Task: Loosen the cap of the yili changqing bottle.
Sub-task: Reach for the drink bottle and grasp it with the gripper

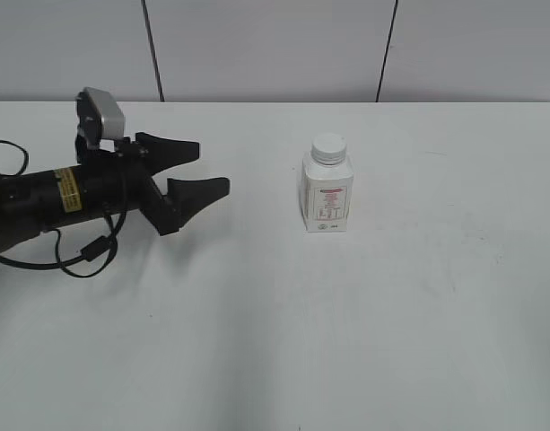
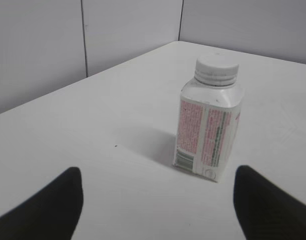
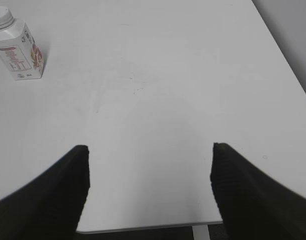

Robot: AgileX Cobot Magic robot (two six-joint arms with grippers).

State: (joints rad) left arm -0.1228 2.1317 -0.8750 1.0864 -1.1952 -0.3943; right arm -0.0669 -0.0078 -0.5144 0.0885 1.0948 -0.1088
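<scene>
The yili changqing bottle [image 1: 327, 195] stands upright near the middle of the white table, with its white ribbed cap [image 1: 328, 147] on the neck. It also shows in the left wrist view [image 2: 208, 131] with the cap [image 2: 216, 69], and at the top left of the right wrist view [image 3: 19, 50]. My left gripper [image 1: 207, 171] is open and empty, lying low over the table to the left of the bottle, pointing at it, a clear gap away. In its own view its fingers [image 2: 157, 195] frame bare table. My right gripper [image 3: 149, 175] is open and empty, far from the bottle, and out of the exterior view.
The white table [image 1: 418, 296] runs to grey wall panels [image 1: 266, 45] at the back. In the right wrist view the table's near edge [image 3: 143, 227] lies just under the fingers. A black cable [image 1: 86, 256] loops under the left arm.
</scene>
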